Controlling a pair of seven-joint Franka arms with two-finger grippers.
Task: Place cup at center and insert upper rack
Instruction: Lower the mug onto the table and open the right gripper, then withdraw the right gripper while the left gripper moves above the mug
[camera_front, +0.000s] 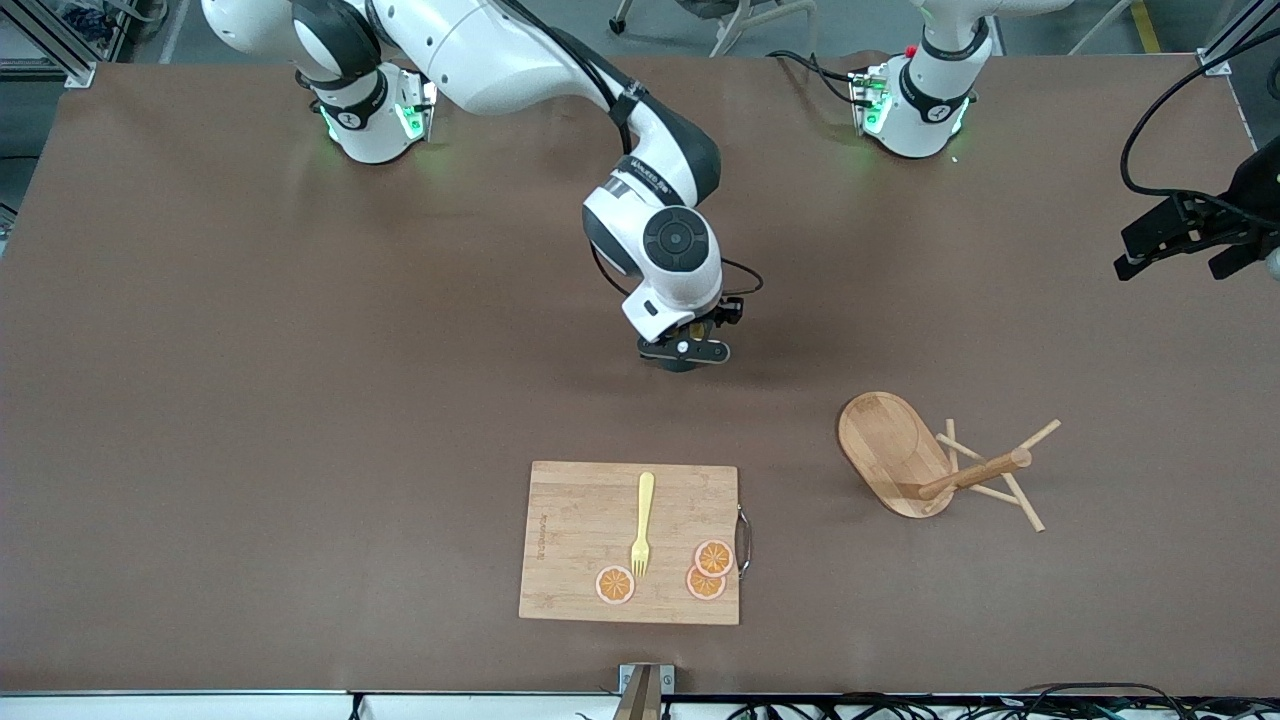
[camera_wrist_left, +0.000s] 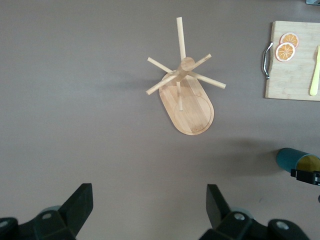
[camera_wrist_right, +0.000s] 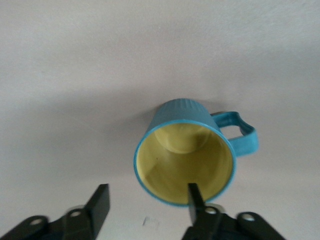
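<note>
The cup (camera_wrist_right: 185, 150), teal with a yellow inside and a side handle, stands upright near the table's middle. My right gripper (camera_wrist_right: 147, 200) is open low over it, one finger (camera_wrist_right: 195, 196) over the cup's mouth and the other outside the rim. In the front view the right gripper (camera_front: 685, 350) hides the cup. The cup also shows in the left wrist view (camera_wrist_left: 292, 159). The upper rack (camera_front: 905, 460), a wooden mug tree on an oval base, sits toward the left arm's end, nearer the front camera than the cup, and shows in the left wrist view (camera_wrist_left: 186, 102). My left gripper (camera_wrist_left: 149, 200) is open and empty, waiting high over the left arm's end of the table (camera_front: 1190, 235).
A bamboo cutting board (camera_front: 570, 530) lies near the table's front edge with a yellow fork (camera_front: 642, 525) and three orange slices (camera_front: 712, 557) on it. The board also shows in the left wrist view (camera_wrist_left: 295, 75). Bare brown table (camera_front: 300, 400) surrounds everything.
</note>
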